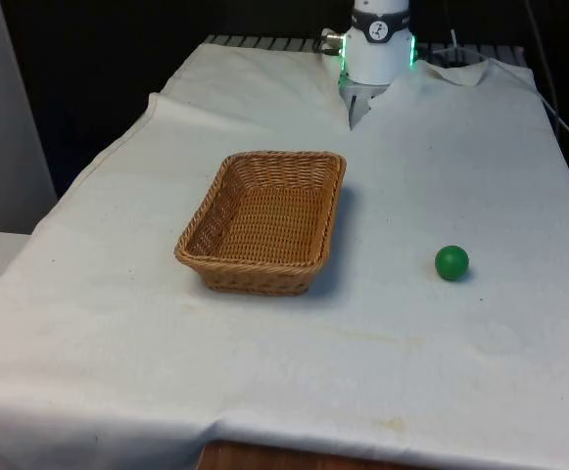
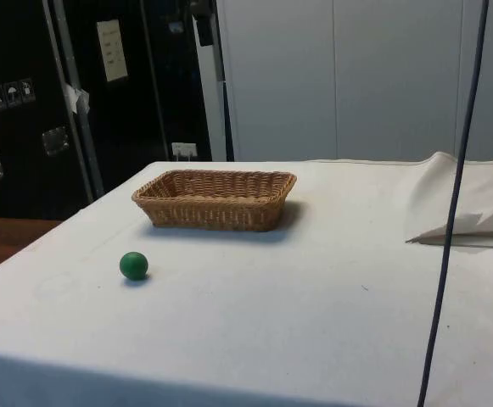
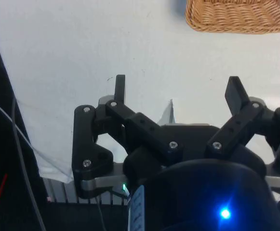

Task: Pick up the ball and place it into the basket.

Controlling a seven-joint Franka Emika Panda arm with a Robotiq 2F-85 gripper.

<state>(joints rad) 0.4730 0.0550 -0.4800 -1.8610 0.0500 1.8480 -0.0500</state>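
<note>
A small green ball [image 1: 451, 262] rests on the white cloth at the front view's right, well apart from the basket; the side view has the ball [image 2: 133, 265] in front of the basket. The woven wicker basket [image 1: 264, 220] stands empty near the middle of the table, long side running away from the front camera; the basket [image 2: 215, 198] sits near the table's far edge in the side view. In the wrist view my gripper [image 3: 177, 89] is open, its two black fingers [image 3: 120, 87] spread wide with nothing between them, high over bare cloth, and the basket's rim [image 3: 236, 17] lies far beyond the fingertips.
The robot's base [image 1: 377, 44] stands at the table's far end. A fold of cloth [image 2: 462, 208] rises on the side view's right, with a dark cable [image 2: 454, 203] hanging in front of it. Bare cloth lies between ball and basket.
</note>
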